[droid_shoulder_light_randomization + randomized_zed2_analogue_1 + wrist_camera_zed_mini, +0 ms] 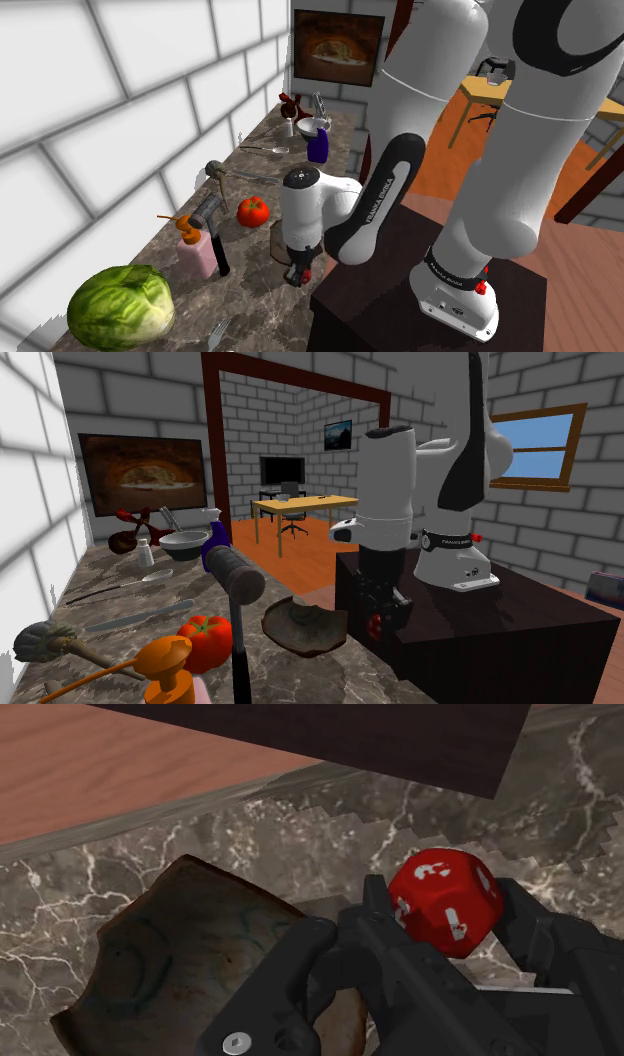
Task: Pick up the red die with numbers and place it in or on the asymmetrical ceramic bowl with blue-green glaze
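Note:
In the wrist view a red die [445,902] with white numbers sits clasped between my black fingers [372,916], so my gripper [447,919] is shut on it, just above the marble counter. Beside the gripper lies the lopsided bowl [170,966], brownish with faint blue-green marks, tilted and apart from the die. From the shoulder view, the gripper [297,268] hangs low by the stand's edge, with the die [291,273] showing red at its tip and the bowl [277,240] just behind it. The second exterior view has the bowl [305,624] left of the die [374,624].
A tomato [252,210], a pink bottle with an orange top [197,252], a black-handled tool [212,218] and a lettuce [120,305] crowd the counter toward the wall. A blue bottle [318,148] and utensils stand farther back. The dark stand [400,290] borders the gripper.

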